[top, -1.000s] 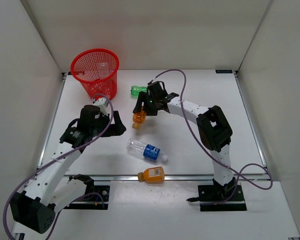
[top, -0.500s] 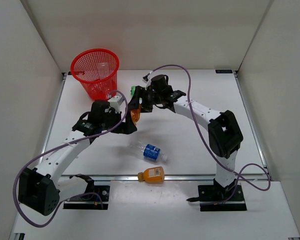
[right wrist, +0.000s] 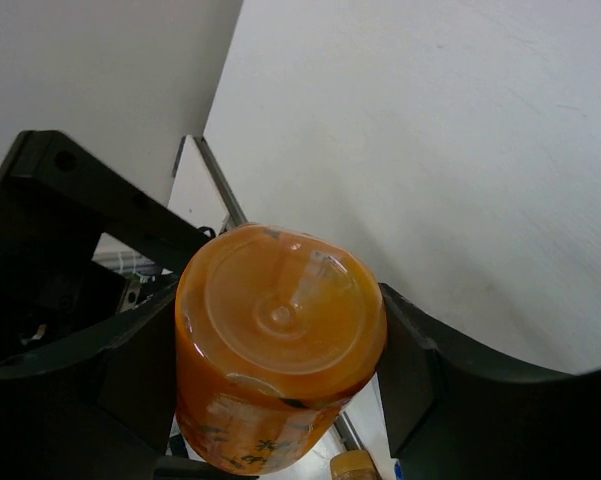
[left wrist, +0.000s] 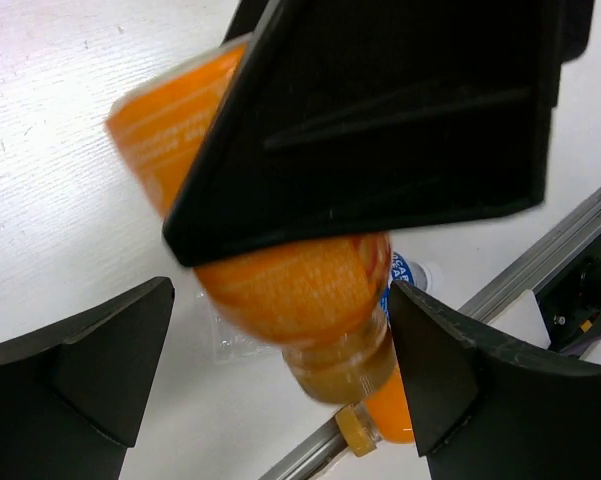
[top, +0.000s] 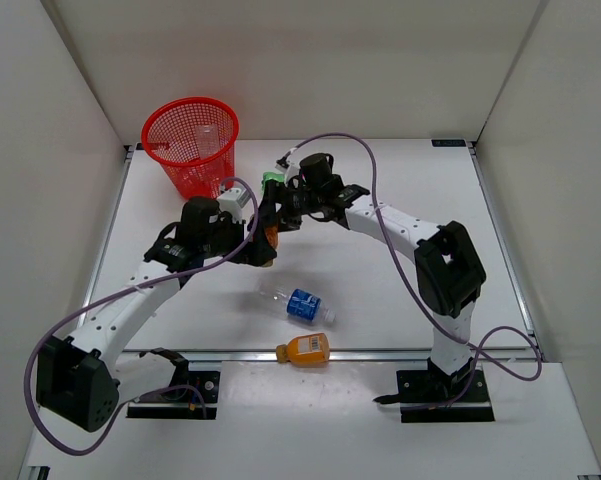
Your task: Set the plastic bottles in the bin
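Bottle (right wrist: 280,320), orange, in half-open right pincer (right wrist: 275,375)

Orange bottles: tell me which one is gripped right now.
The orange bottle clamped between the right fingers, over mid-table. The other orange bottle lies loose on its side by the near rail.

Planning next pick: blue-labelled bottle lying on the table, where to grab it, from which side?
Grip the blue-labelled bottle across its labelled middle, coming straight down. It lies on its side on the table, long axis slanting far-left to near-right, so set the jaws across that axis. Both flanks look free; the orange bottle by the rail lies apart.
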`<state>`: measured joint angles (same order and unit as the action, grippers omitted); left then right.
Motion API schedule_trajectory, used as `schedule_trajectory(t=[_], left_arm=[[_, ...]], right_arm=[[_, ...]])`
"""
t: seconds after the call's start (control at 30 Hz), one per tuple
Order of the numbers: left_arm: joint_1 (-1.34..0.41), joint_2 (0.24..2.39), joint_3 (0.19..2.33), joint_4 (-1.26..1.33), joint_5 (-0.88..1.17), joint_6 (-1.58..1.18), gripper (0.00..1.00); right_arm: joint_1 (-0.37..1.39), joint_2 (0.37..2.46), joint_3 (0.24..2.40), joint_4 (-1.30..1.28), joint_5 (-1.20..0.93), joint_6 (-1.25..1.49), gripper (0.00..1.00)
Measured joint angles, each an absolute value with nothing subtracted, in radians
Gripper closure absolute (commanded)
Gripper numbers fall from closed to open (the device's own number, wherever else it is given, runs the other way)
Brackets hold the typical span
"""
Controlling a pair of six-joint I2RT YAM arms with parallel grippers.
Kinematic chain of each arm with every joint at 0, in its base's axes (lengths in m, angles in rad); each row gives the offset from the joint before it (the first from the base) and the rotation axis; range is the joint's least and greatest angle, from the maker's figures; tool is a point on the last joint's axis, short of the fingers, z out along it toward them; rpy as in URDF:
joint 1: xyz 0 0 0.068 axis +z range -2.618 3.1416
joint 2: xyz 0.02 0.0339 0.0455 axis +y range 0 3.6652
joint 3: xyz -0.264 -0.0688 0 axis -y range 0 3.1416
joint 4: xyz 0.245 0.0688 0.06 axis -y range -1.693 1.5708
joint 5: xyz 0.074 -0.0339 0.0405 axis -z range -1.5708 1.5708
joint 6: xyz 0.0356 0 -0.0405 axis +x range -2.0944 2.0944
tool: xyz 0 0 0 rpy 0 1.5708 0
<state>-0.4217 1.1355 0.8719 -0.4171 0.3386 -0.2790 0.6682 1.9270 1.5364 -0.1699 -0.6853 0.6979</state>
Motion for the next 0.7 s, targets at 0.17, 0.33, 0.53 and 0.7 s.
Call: schedule_trajectory(t=[0.17, 0.33, 0.53, 0.7], left_arm=[[-0.427, 1.141, 0.859, -0.388, 0.359, -0.274, 0.02], [-0.426, 1.137, 0.830, -0.361, 0.386, -0.300, 0.31], [-0.427, 1.112, 0.822, -0.358, 0.382, -0.323, 0.70], [-0.424, 1.087, 0.822, -0.362, 0.381, -0.334, 0.80]], right_arm=[[0.683, 1.927, 1.522, -0.078, -0.779, 0.697, 0.82], [0.687, 1.927, 1.494, 0.001, -0.821, 0.701, 0.77], [0.686, 1.911, 1.461, 0.044, -0.822, 0.723, 0.58], [0.683, 1.888, 1.456, 0.056, -0.820, 0.730, 0.13]])
